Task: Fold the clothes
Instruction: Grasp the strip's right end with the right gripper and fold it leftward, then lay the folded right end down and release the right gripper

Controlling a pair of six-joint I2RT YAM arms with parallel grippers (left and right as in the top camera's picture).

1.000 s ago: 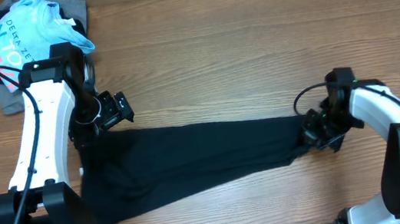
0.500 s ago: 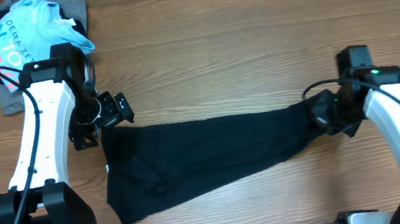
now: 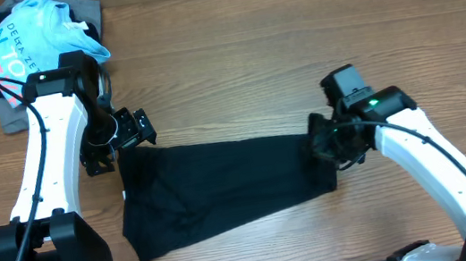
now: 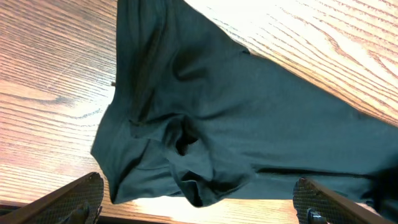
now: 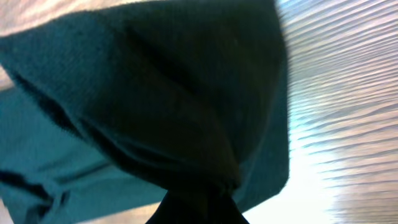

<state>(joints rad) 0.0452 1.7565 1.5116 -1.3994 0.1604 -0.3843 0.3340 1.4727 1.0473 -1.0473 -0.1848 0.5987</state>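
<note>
A black garment (image 3: pixel 223 190) lies across the wooden table, its left part flat and its right end lifted. My right gripper (image 3: pixel 330 146) is shut on that right end and holds it bunched above the cloth; in the right wrist view the dark fabric (image 5: pixel 168 112) hangs from the jaws and hides them. My left gripper (image 3: pixel 102 153) is open at the garment's upper left corner, not holding it. In the left wrist view the black garment (image 4: pixel 236 124) lies wrinkled between and beyond the spread fingers (image 4: pixel 198 211).
A grey garment (image 3: pixel 14 110) with a light blue printed shirt (image 3: pixel 35 35) piled on it lies at the back left corner. Bare wooden table (image 3: pixel 293 41) stretches behind and to the right of the black garment.
My right gripper has carried the garment's right end leftward, over the cloth, shortening the spread. The garment's left edge slid right earlier. The left arm has stayed put.
</note>
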